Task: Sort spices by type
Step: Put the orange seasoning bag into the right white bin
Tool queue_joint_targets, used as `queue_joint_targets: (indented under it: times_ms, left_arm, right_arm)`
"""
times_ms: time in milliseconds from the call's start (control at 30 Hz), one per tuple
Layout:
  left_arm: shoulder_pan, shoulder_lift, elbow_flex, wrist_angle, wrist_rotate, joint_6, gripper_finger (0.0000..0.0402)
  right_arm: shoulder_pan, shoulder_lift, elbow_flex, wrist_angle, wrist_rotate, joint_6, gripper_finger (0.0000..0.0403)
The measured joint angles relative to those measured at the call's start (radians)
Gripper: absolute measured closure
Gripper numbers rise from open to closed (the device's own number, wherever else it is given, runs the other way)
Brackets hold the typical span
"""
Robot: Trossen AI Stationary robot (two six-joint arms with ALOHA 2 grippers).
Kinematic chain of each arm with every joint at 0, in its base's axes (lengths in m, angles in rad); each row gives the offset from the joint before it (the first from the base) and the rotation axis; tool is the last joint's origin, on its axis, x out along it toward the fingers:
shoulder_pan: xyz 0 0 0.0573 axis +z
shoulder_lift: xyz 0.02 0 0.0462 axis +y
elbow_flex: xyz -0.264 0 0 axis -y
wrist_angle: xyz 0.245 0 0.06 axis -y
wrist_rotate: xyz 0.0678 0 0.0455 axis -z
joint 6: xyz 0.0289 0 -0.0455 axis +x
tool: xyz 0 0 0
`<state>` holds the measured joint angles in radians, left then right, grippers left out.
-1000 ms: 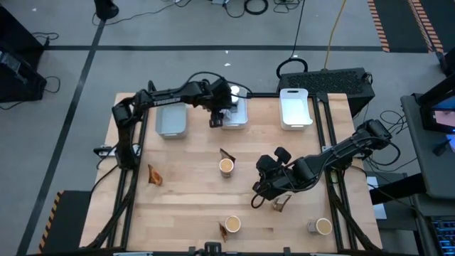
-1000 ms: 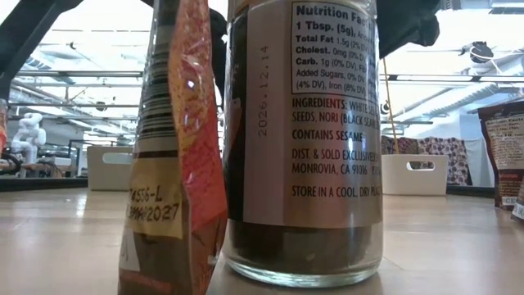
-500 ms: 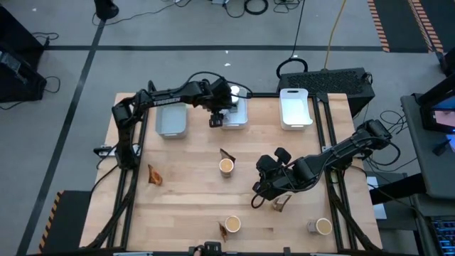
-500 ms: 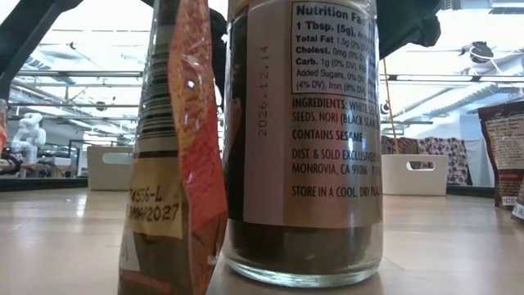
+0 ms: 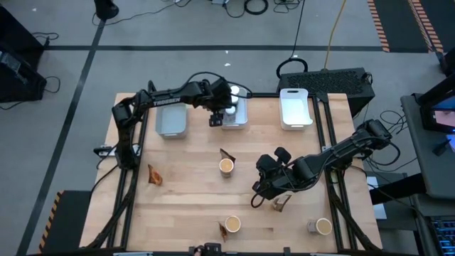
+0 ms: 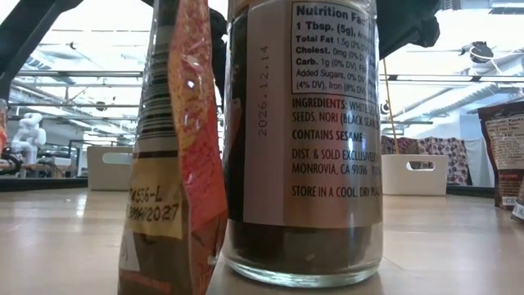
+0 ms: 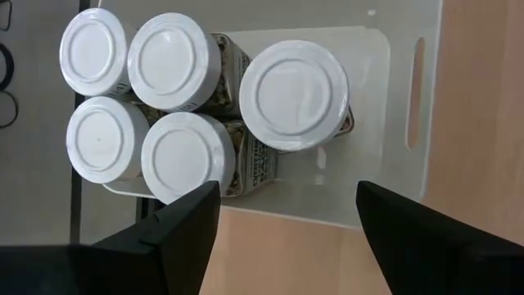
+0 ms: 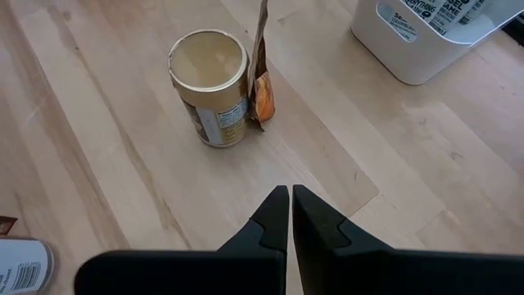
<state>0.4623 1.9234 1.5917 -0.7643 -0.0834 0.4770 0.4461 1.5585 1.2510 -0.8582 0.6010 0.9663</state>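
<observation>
Left wrist view: five jars (image 7: 293, 95) inside tray (image 7: 393, 123) edge.

Glass jar (image 6: 303, 139) label reads "Nutrition Facts", "INGREDIENTS: WHITE", "CONTAINS SESAME", "MONROVIA, CA 91016", "STORE IN A COOL, DRY", date "2026.12.14". Pouch (image 6: 176, 147) sticker ends "2027".

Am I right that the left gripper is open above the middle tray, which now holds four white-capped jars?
Nearly: the count is wrong. The left wrist view shows five white-capped jars in the tray, not four. The rest stands: the left gripper hangs open above that middle tray, as the high view also shows.
</observation>
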Motion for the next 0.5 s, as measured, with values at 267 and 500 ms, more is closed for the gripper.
queue_joint_targets:
  times_ms: [267,500]
  left_arm:
    - [-0.046,-0.006,0.0,0.074,0.004,-0.009,0.011]
    - [-0.039,-0.006,0.0,0.151,-0.021,-0.082,0.011]
  right_arm:
    - [0.0,0.0,0.0,-0.006,0.0,0.002,0.0403]
    - [0.0,0.0,0.0,-0.015,-0.001,0.002,0.0403]
